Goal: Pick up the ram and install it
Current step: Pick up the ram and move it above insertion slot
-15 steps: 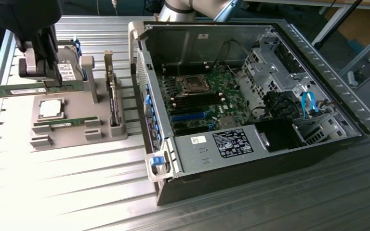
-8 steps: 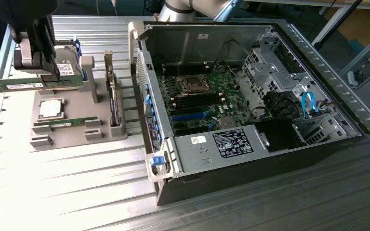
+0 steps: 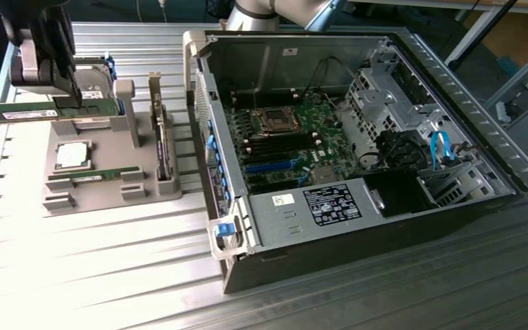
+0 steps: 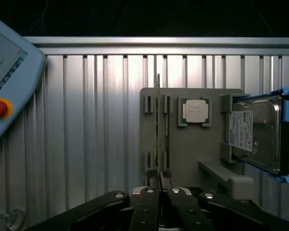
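**Item: gripper (image 3: 69,103).** Clenched on the ram (image 3: 16,112). The hold sits off-centre, nearer the stick's end at the exterior view's right.

**Item: ram.** Held level in the air above the grey holder (image 3: 117,157), well apart from the open computer case (image 3: 356,240). None of it touches the holder.

**Also on the holder.** You have a second green stick (image 3: 94,175), a processor chip (image 4: 195,110) and a hard drive (image 4: 257,132).

**Hazards, as judgement**
- The off-centre hold leaves a long overhang, so the stick could pivot between the fingers and meet the memory slots (image 3: 266,148) askew.
- The free end could clip the pale case wall (image 3: 200,103) on the way in. You should watch that edge.
- If the stick's notch faces the wrong way, pressing down could jam the stick or strain the board.
- The second stick lies just under the held one, and a low pass could snag it.

**Hidden or unclear**
- The ram's far end runs off the exterior view's left edge.
- In the wrist view the stick is edge-on, so you cannot read its chips or notch.
- The slots are dark and crowded. You cannot tell whether their latches are open, or which slot is free.
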Controlling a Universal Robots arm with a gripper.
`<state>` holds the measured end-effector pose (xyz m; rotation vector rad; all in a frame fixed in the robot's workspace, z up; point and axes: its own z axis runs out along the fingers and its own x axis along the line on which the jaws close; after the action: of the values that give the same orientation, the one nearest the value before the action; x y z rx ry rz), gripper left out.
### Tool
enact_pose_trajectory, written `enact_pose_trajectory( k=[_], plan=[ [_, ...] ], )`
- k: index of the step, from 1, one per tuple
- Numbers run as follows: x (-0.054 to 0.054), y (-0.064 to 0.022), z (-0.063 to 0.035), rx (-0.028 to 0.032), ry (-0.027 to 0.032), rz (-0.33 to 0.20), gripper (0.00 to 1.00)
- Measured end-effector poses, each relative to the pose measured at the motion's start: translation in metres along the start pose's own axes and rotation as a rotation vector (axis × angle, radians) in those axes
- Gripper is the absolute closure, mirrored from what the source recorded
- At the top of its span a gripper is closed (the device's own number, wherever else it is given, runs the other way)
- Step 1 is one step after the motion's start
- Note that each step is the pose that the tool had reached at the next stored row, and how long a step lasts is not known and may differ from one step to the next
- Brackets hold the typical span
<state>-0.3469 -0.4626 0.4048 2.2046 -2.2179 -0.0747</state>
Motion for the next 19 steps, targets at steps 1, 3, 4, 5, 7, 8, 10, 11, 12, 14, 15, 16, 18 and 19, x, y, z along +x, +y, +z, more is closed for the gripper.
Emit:
enact_pose_trajectory(
  k=[1,3,4,5,7,8,10,11,12,14,15,16,18,19],
  plan=[
    [0.0,0.0001,-0.0011,0.0001,-0.0001,0.0,0.88],
    [0.0,0.0001,-0.0031,0.0001,-0.0002,0.0,0.88],
    [0.0,0.0002,-0.0041,0.0,0.0,0.0,0.88],
    [0.0,0.0002,-0.0044,0.0001,-0.0001,0.0,0.88],
    [0.0,0.0002,-0.0044,0.0001,-0.0001,0.0,0.88],
    [0.0,0.0002,-0.0044,0.0001,-0.0001,0.0,0.88],
    [0.0,0.0002,-0.0044,0.0,0.0,0.0,0.88],
    [0.0,0.0002,-0.0044,0.0,-0.0001,0.0,0.88],
    [0.0,0.0002,-0.0044,0.0001,0.0,0.0,0.88],
    [0.0,-0.0002,-0.0045,0.0,0.0,0.0,0.88],
    [0.0,-0.0011,-0.0047,-0.0003,0.0002,0.0,0.88],
    [0.0,-0.0027,-0.0046,0.0,0.0001,0.0,0.88],
    [0.0,-0.0077,-0.0048,0.0,0.0,0.0,0.88],
    [0.0,-0.0103,-0.0049,0.0,0.0001,0.0,0.88]
  ],
)
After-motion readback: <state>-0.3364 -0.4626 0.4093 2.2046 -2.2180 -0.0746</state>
